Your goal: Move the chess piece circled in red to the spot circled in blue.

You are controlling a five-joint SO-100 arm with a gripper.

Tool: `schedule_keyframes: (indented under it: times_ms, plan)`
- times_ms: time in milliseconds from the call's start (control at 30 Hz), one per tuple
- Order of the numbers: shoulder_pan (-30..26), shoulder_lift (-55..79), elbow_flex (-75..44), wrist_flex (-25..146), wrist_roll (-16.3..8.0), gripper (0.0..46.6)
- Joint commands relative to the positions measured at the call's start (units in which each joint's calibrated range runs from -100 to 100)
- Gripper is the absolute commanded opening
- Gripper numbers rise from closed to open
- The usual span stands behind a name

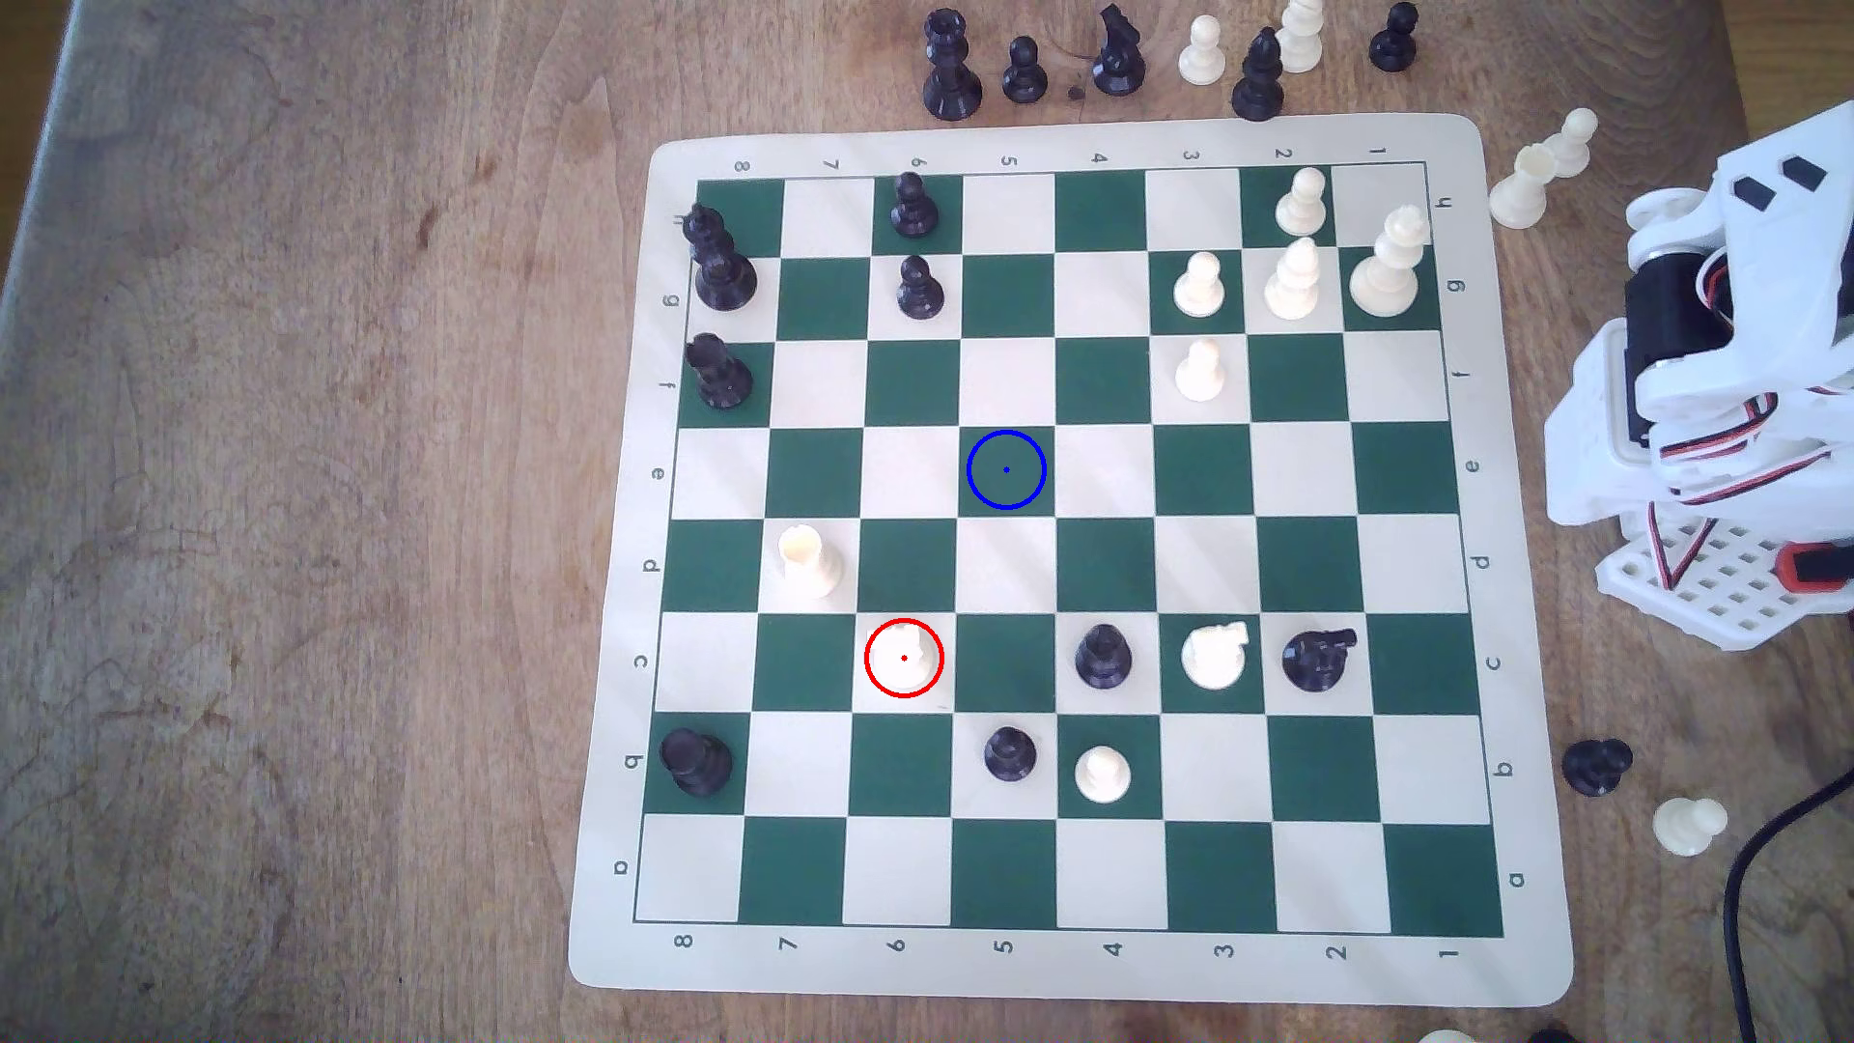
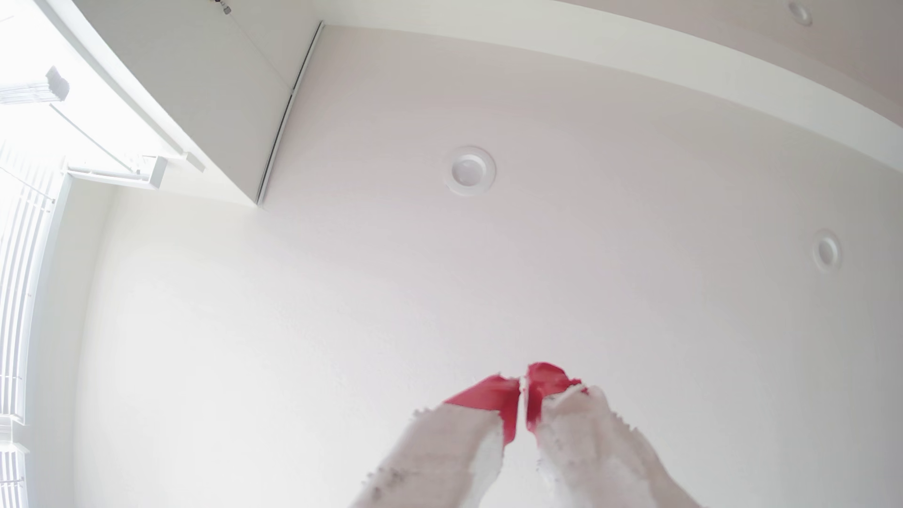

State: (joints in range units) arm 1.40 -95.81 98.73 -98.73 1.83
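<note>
The chess piece circled in red (image 1: pixel 904 654) is a small cream piece standing on a cream square in row c, column 6 of the green and cream board (image 1: pixel 1063 968). The spot circled in blue (image 1: pixel 1006 469) is a bare dark green square two rows farther up and one column toward the exterior view's right. My white arm (image 1: pixel 1706 401) sits folded off the board at the exterior view's right edge, far from both. In the wrist view my gripper (image 2: pixel 523 388) points up at the ceiling, its red-tipped fingers (image 2: pixel 488 398) shut together with nothing between them.
A cream flat-topped piece (image 1: pixel 808 562) stands diagonally beside the circled piece. Row c also holds a black pawn (image 1: pixel 1104 657), a cream knight (image 1: pixel 1214 654) and a black knight (image 1: pixel 1316 659). Captured pieces (image 1: pixel 1114 55) line the table above the board. A black cable (image 1: pixel 1746 883) runs at lower right.
</note>
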Motion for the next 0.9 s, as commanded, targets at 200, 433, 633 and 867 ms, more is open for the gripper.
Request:
schedule_keyframes:
  times_ms: [200,433,633,867]
  plan:
    - [-0.3,0.0,1.3,34.1,-0.3,0.2]
    - [0.4,0.0,-1.2,65.1,-0.3,0.2]
    - [0.6,0.1,-10.2,95.9,-0.3,0.2]
    - [0.4,9.2,-24.2,117.8,-0.3,0.2]
